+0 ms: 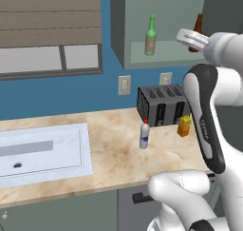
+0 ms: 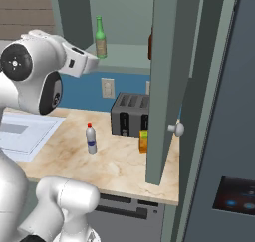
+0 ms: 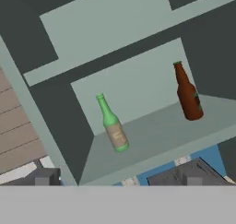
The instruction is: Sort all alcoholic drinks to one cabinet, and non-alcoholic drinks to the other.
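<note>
Pincer [image 1: 182, 35] spread empty in front of the shelf, well clear of both bottles; a retreat would touch neither.

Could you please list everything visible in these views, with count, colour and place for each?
green bottle: one, green glass with beige label, upright on the open cabinet's shelf, left part.
brown bottle: one, dark brown glass, upright on the same shelf, to the right.
white bottle: one, white with red cap and blue label, upright on the counter in front of the toaster.
orange carton: one, orange, on the counter by the toaster's right end.
toaster: one, dark grey, at the back of the counter.
cabinet: one, grey-green, above the counter, door open.
counter: one, beige marble.
sink: one, white, left in the counter.
wall sockets: two, pale, on the blue wall.
end effector: one, white, raised before the shelf, open, holding nothing.
</note>
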